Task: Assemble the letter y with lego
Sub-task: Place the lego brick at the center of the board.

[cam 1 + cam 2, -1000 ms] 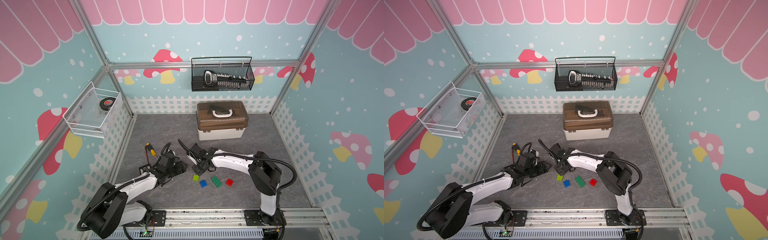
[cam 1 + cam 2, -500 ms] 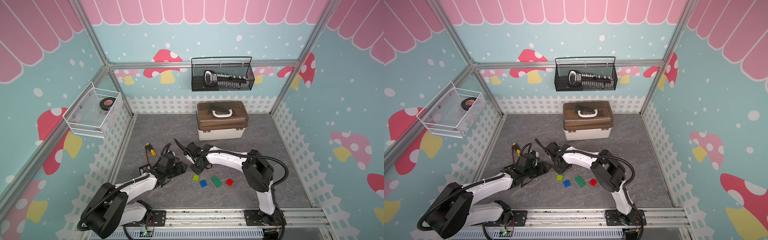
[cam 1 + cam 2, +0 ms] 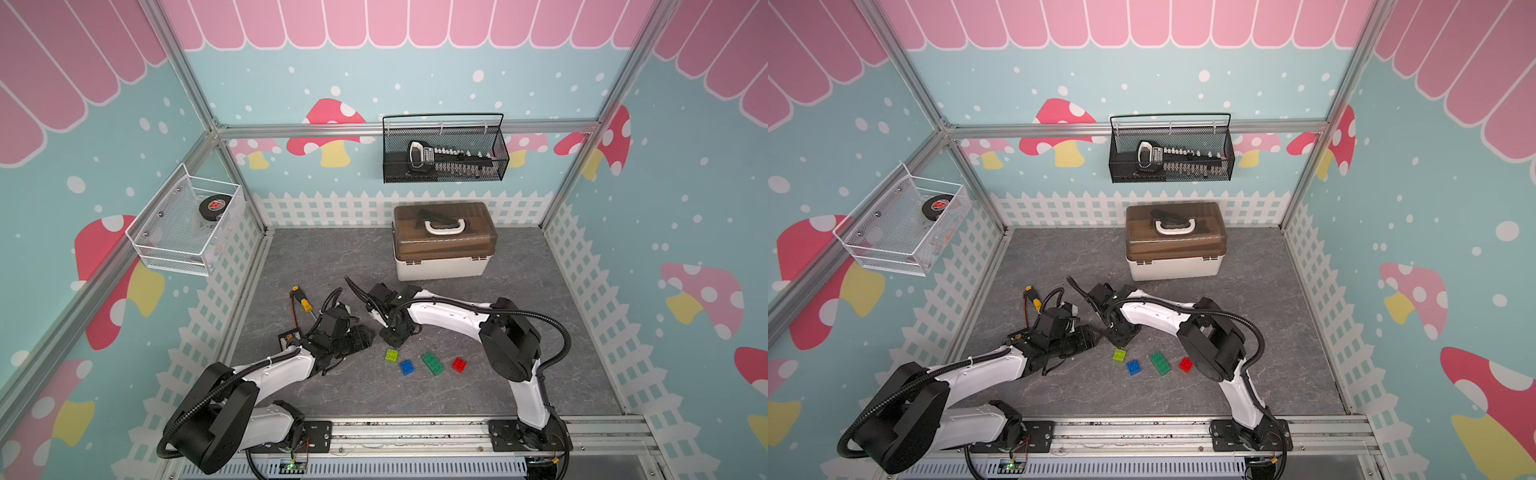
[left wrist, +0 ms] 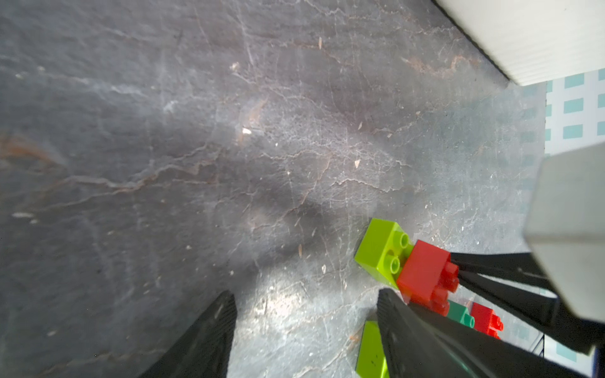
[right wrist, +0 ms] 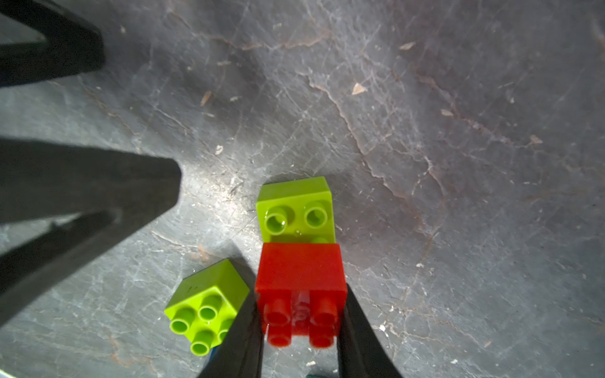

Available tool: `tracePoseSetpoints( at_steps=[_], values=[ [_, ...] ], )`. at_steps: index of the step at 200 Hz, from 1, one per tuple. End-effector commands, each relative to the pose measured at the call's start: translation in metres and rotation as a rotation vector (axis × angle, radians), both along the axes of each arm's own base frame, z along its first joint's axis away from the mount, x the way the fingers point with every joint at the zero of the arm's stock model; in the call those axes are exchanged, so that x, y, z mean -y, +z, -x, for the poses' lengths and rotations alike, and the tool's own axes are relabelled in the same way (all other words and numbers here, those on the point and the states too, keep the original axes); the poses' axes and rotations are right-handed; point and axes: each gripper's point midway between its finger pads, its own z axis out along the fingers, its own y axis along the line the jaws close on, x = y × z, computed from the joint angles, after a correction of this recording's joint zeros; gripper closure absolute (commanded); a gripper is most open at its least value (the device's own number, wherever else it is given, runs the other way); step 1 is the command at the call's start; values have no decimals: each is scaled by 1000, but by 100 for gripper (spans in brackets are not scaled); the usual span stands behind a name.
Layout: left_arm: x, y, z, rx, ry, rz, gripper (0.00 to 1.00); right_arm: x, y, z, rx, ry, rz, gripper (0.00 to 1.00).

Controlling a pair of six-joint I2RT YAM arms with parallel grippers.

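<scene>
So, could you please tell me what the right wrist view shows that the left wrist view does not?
Only the right wrist view: the studded top of the loose lime brick. Only the left wrist view: the dark green brick, a second red brick beside it, and a white box corner. Both: the right gripper shut on the red brick, which is joined to a lime brick, with the left gripper open close by.

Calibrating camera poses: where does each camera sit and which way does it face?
Top views: high above the base, looking down; left arm, right arm whole.
Left wrist: on left arm, facing floor; open left pincer shows.
Right wrist: facing floor; right pincer shut on red brick.
Shared by wrists: red brick, lime brick.
</scene>
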Motion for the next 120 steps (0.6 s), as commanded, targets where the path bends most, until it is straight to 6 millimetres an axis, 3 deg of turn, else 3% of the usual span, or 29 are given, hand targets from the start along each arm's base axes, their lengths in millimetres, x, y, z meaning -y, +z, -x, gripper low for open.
tracePoseSetpoints(
  at_steps=[1,34,72,89,120],
  values=[
    [0,0,-3,-4,12,16,30,-1,9,7,-13,11,-15,74],
    [0,0,-3,-4,12,11,30,0,20,3,25,2,-43,73],
    [0,1,-4,-4,10,9,30,17,32,-2,62,-23,-43,73],
    [1,1,-4,-7,8,9,30,30,28,-5,52,-50,-26,73],
    [2,2,-5,-4,8,14,30,52,4,-9,16,-98,13,73]
  ],
)
